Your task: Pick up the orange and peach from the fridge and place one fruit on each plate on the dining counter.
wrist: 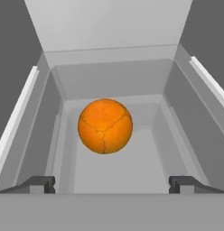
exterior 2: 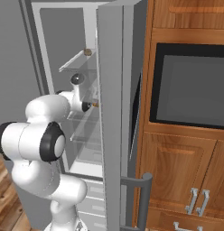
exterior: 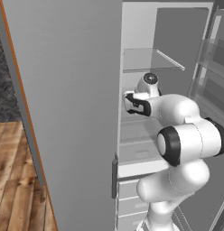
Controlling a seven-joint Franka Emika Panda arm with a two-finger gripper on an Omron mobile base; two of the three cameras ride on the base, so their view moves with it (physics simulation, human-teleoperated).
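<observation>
The orange [wrist: 105, 126], round and bright with dark crack lines, rests on a pale floor inside the fridge [exterior: 141, 140], with low walls to either side. My gripper [wrist: 112, 185] is open. Its two dark fingertips [wrist: 41, 184] stand wide apart, short of the orange and to either side of it, touching nothing. From the base, my hand [exterior: 136, 103] reaches into the fridge at mid height, below a glass shelf [exterior: 152, 61]. A small brownish round thing [exterior 2: 88, 52] sits on that shelf; I cannot tell whether it is the peach. The plates and dining counter are out of view.
The big grey fridge door [exterior: 73, 113] stands shut on the left of my arm, and the other door [exterior 2: 111, 113] stands open edge-on on its right. Pale drawers [exterior: 132, 198] lie under the shelves. Brown wooden cabinets and a dark oven front [exterior 2: 190, 85] are to the right.
</observation>
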